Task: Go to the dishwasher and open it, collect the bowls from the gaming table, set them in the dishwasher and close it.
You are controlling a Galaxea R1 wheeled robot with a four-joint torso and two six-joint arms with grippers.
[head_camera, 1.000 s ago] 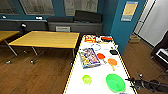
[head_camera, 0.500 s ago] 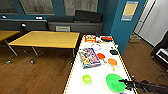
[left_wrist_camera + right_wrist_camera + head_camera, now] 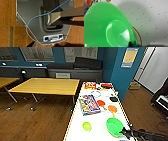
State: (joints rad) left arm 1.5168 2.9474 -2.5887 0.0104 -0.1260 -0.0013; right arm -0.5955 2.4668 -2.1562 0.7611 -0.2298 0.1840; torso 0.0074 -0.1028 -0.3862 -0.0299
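1 big green bowl sits lower right on the gaming table; my right gripper touches its rim. Jaw state I cannot tell. I want a firm rim pinch, then a level lift.

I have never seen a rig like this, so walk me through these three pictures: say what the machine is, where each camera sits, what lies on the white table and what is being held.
This is a wheeled robot with two arms. The wide picture comes from a camera high on its head, looking down at a long white table. On it lie a large green bowl, a small green bowl, a colourful game box, orange and red paddle-like items and a few small things. The right gripper reaches the large bowl's rim; whether it grips is unclear. The picture with the large green bowl close up comes from the right wrist. The other, from the left wrist, looks at the robot's own grey body and a blue cable over brown floor.
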